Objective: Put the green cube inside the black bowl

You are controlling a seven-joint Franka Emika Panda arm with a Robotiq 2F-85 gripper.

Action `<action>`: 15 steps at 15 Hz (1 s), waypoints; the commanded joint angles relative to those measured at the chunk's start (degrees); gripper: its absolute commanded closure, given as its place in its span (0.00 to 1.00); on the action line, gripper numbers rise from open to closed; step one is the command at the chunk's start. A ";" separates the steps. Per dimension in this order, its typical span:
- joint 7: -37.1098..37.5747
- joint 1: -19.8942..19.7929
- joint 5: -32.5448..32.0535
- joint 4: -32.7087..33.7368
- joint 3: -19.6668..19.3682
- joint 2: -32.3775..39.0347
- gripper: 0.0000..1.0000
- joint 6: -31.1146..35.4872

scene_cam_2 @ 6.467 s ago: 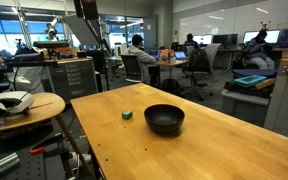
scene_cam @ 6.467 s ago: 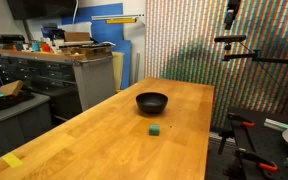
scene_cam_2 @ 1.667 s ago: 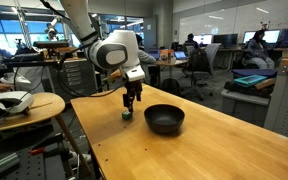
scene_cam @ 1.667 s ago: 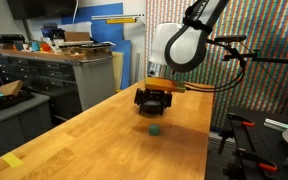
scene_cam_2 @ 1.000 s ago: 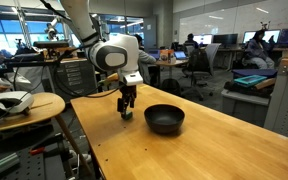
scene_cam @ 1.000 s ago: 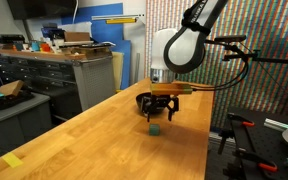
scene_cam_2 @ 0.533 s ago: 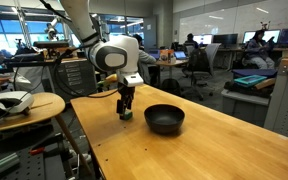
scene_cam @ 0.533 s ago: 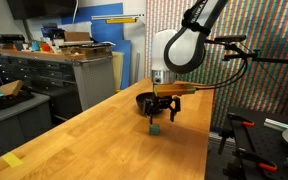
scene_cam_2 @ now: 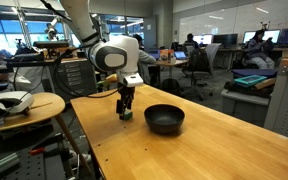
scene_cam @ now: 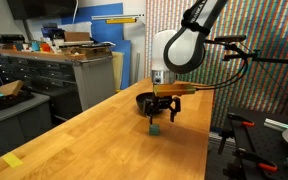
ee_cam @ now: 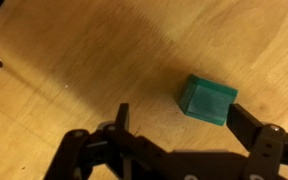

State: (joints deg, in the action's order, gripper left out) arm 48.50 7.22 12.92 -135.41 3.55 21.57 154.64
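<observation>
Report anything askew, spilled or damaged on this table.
Nothing stands out. The green cube lies flat and whole on the wooden table, the black bowl stands upright beside it, and nothing is spilled. The open gripper hangs over the cube, which sits nearer one finger.

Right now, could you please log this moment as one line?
phase: pre-grasp | gripper: open, over cube | cube: on table, ungrasped | bowl: empty

A small dark-green cube sits on the wooden table between the black gripper's spread fingers. A shallow glossy black bowl stands just beside.
</observation>
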 commanded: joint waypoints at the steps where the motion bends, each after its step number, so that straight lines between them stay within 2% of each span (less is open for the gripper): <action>1: -0.74 0.50 2.95 1.32 0.62 0.53 0.00 0.21; 7: -0.95 1.03 3.73 5.38 1.71 3.30 0.00 -2.43; 12: -0.77 1.34 3.46 10.88 1.45 8.65 0.00 -4.31; 14: -0.13 1.70 3.35 12.30 0.99 10.11 0.27 -4.18; 15: 0.26 2.01 3.25 12.67 0.71 10.54 0.34 -3.65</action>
State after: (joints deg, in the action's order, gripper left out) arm 48.50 7.92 15.19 -126.41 5.46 29.57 152.17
